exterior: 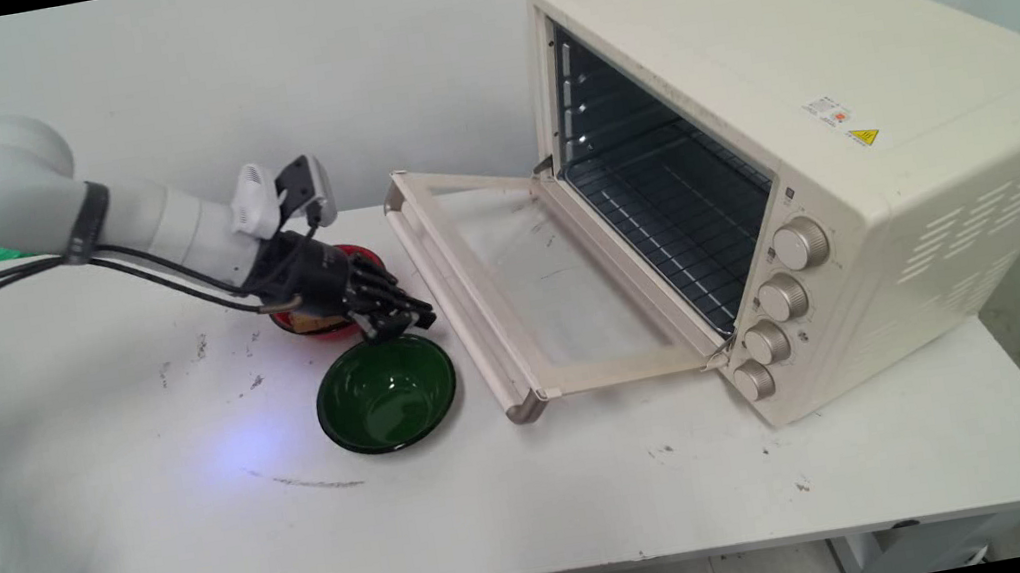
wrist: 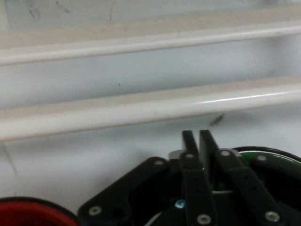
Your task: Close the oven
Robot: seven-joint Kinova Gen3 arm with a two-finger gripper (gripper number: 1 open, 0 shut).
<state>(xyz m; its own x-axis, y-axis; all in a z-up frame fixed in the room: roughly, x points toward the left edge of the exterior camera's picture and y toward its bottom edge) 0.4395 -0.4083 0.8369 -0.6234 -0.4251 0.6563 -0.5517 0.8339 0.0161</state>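
Note:
My gripper (exterior: 419, 321) is low over the far rim of a green bowl (exterior: 386, 401) that stands on the white table (exterior: 203, 534). In the hand view the two fingers (wrist: 189, 141) are pressed together, with nothing in between them, so the gripper is shut on nothing. A red bowl (exterior: 369, 253) lies just behind the hand, mostly hidden by it; its edge (wrist: 28, 212) shows at the hand view's lower left. Something tan lies in it.
A cream toaster oven (exterior: 803, 152) stands at the right with its door (exterior: 551, 290) folded down flat towards the bowls. The door's handle bar (exterior: 456, 299) lies right beside the gripper and crosses the hand view as a pale bar (wrist: 141, 110). A wire rack (exterior: 672, 222) sits inside.

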